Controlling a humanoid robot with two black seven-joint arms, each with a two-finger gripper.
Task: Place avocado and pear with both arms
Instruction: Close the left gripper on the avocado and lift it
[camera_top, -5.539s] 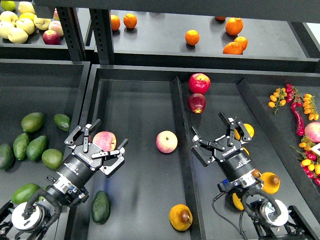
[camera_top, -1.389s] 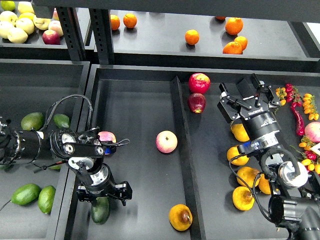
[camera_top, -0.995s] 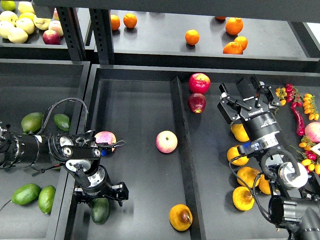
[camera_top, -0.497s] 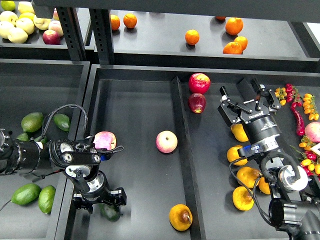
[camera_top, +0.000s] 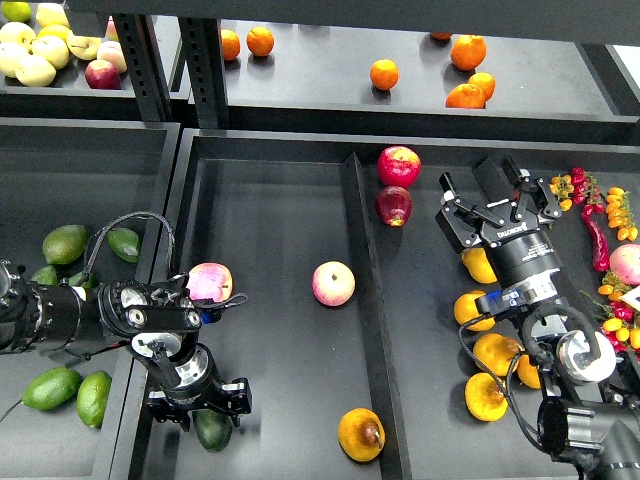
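The dark green avocado (camera_top: 213, 431) lies at the front left of the middle tray (camera_top: 270, 210). My left gripper (camera_top: 200, 402) points down right over it, its fingers spread to either side of the avocado's top and hiding part of it. I cannot tell whether they touch it. The orange-yellow pear (camera_top: 361, 435) with its brown stem patch lies at the front of the same tray, close to the divider. My right gripper (camera_top: 496, 192) is open and empty, high over the right tray, far from the pear.
Pink apples (camera_top: 210, 282) (camera_top: 333, 283) lie in the middle tray. Two red apples (camera_top: 399, 166) and several yellow pears (camera_top: 470, 310) lie in the right tray under my right arm. Paler avocados (camera_top: 65, 243) fill the left tray. Oranges (camera_top: 384, 74) sit on the back shelf.
My left arm swung round and came down over the avocado, sinking a little more in the last half second. My right gripper moved back and to the right, then held still.
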